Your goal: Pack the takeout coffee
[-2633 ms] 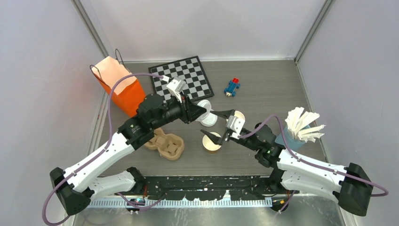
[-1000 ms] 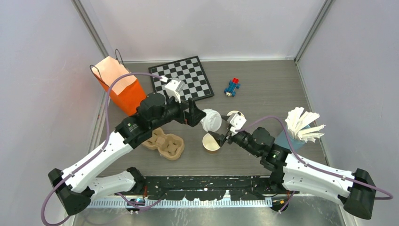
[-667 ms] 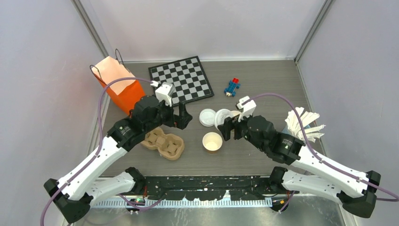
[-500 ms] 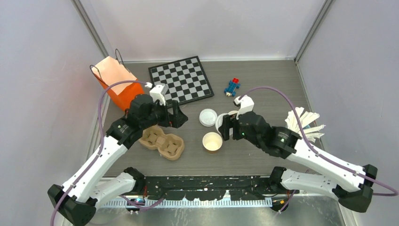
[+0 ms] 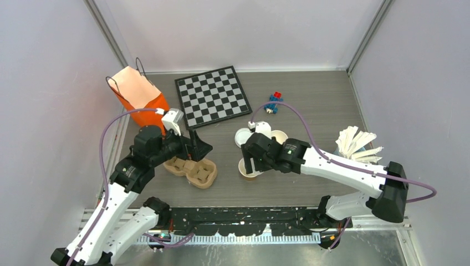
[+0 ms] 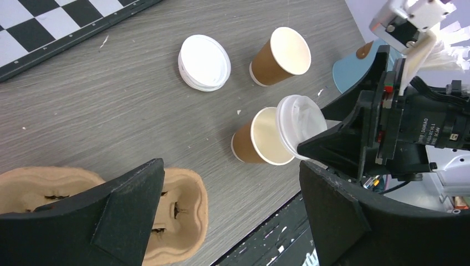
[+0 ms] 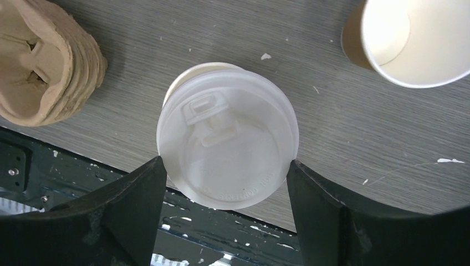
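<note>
– Right hand (image 7: 226, 165) first: what does it have?
– It grips a round white plastic lid (image 7: 235, 138) by the rim, one finger on each side, its jaws spread to the lid's width. The lid hangs tilted over a small brown kraft-paper cup (image 6: 246, 145) standing on the grey wood-grain bench (image 6: 111, 116). It covers only part of the mouth, and the cup's pale inside shows on the tray side.
– And the left hand (image 6: 231, 164)?
– Spread wide, gripping nothing. It hovers above the tan moulded-pulp cup tray (image 6: 180, 208), which sits on the bench to the left of that cup, near it but apart.
– Where is the rest of the coffee?
– A second brown paper cup (image 6: 277, 55) stands uncovered farther back. A second white lid (image 6: 204, 62) lies flat on the bench just left of it, not touching.
– Anything else?
– A black-and-white chessboard (image 5: 213, 97) lies at the back. An orange paper bag (image 5: 145, 105) stands upright at the far left.
</note>
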`<state>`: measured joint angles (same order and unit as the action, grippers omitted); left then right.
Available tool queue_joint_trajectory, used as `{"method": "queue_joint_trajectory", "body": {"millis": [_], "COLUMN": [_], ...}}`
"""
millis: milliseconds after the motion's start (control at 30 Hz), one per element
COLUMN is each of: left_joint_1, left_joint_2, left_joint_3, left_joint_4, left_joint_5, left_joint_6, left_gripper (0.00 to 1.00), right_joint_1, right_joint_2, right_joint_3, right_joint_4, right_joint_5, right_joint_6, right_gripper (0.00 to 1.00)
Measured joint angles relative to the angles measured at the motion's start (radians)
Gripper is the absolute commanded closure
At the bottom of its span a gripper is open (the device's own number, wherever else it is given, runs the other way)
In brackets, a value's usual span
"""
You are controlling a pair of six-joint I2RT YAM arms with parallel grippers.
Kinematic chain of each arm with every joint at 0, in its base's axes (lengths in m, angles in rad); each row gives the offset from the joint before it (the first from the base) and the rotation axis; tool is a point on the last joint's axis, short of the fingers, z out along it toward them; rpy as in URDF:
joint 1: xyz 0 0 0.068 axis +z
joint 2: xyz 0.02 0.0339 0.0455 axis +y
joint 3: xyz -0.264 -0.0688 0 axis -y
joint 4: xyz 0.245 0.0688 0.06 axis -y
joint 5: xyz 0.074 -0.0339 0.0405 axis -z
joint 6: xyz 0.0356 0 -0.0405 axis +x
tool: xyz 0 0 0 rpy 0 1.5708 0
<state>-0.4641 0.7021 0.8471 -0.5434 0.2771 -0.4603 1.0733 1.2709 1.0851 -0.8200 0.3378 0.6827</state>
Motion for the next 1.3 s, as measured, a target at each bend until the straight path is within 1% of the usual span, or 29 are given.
{"method": "queue_joint_trajectory", "body": {"millis": [267,833,1133,1300], "left_joint_1": [0.000,0.000,0.000,0.000], "left_joint_2": [-0.022,-0.019,-0.014,-0.008], "left_joint_3": [-0.019,-0.043,-0.053,-0.056], "left_joint_4": [-0.035,-0.040,-0.037,-0.035], "left_joint_5": [-0.018,-0.019,-0.018,-0.013], "left_joint_6": [0.028,0.026,0.023,0.023], "left_gripper": [0.07,0.09,0.10,0.10], "right_joint_1": [0.019,0.024,0.024,0.024], "right_joint_2": [0.101,0.166,0.171,0.172], "right_joint_3": [0.034,0.036,0.039,0.039], "right_joint_4": [-0.002,0.004,0.015,0.021], "right_joint_5": [-0.001,-0.008,-0.010,-0.010], "right_joint_6": [0.015,0.017,0.018,0.021], "right_gripper": [0.33,0.30,0.29,0.25]}}
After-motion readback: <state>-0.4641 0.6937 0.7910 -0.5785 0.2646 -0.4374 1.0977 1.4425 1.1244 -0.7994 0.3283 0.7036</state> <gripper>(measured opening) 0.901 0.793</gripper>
